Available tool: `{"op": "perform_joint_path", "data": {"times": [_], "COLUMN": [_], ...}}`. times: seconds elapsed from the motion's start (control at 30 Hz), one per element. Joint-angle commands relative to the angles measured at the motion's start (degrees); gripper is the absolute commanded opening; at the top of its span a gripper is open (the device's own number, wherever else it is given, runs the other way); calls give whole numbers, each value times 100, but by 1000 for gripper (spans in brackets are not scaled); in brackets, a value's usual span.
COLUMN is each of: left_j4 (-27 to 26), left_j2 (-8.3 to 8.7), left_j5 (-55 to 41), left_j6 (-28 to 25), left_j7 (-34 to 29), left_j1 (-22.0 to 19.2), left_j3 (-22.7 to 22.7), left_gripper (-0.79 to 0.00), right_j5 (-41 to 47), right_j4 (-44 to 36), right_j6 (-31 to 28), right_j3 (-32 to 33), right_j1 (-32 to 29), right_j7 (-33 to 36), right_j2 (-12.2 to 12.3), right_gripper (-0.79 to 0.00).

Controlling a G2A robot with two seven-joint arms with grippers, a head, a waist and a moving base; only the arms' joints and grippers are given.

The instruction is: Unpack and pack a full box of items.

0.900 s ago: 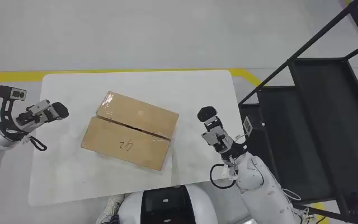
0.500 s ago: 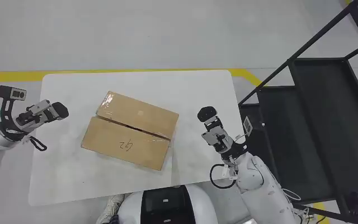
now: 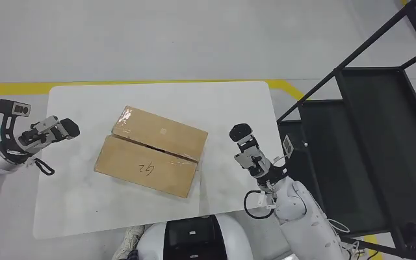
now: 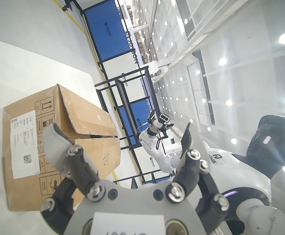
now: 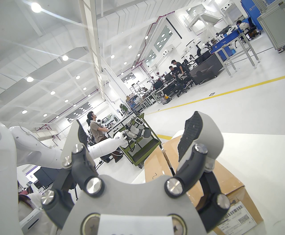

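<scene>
With left gripper and right gripper fingers wide open and empty, a one-sided pull on the closed brown cardboard box may slide it off the white desk.

All this is taking place in a big industrial hall, something between a factory floor and a robotics lab. Round lamps are shining from a very high white ceiling, a yellow line is running across the glossy white floor, and blue wall panels in black frames are standing along one side. Farther back, long desks and black office chairs are filling the room, a green cart is standing nearer, and a black metal rack is standing just beside the white table.
</scene>
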Motion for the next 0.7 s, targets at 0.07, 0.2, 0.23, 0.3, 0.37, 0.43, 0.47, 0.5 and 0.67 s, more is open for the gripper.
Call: {"op": "perform_joint_path", "data": {"times": [0.07,0.2,0.23,0.3,0.37,0.43,0.47,0.5,0.67], "left_j4": [-65,-188,-189,-242,-297,-341,-393,-440,-642], "left_j2": [-6,-37,-45,-62,-75,-82,-88,-88,-59], "left_j5": [119,451,570,893,1256,1596,1584,1518,1257], "left_j6": [2,-25,-17,10,-22,-102,-94,-74,74], "left_j7": [68,-165,-208,-236,-204,-125,-132,-152,-301], "left_j1": [4,-59,-121,-246,-369,-464,-492,-522,-553], "left_j3": [-1,22,30,77,129,188,225,238,191], "left_gripper": [0,0,0,0,0,0,0,0,0], "right_j5": [42,467,578,801,914,928,938,950,1044], "right_j4": [97,146,179,215,231,228,226,221,179], "right_j6": [349,733,853,1179,1483,1665,1739,1800,1914], "right_j3": [-287,-529,-561,-613,-662,-690,-717,-745,-785], "right_j1": [57,122,134,169,210,237,239,234,213], "right_j7": [863,2165,2466,3029,3453,3621,3691,3755,3798], "right_j2": [28,97,117,151,176,190,196,201,210], "right_gripper": [0,0,0,0,0,0,0,0,0]}}
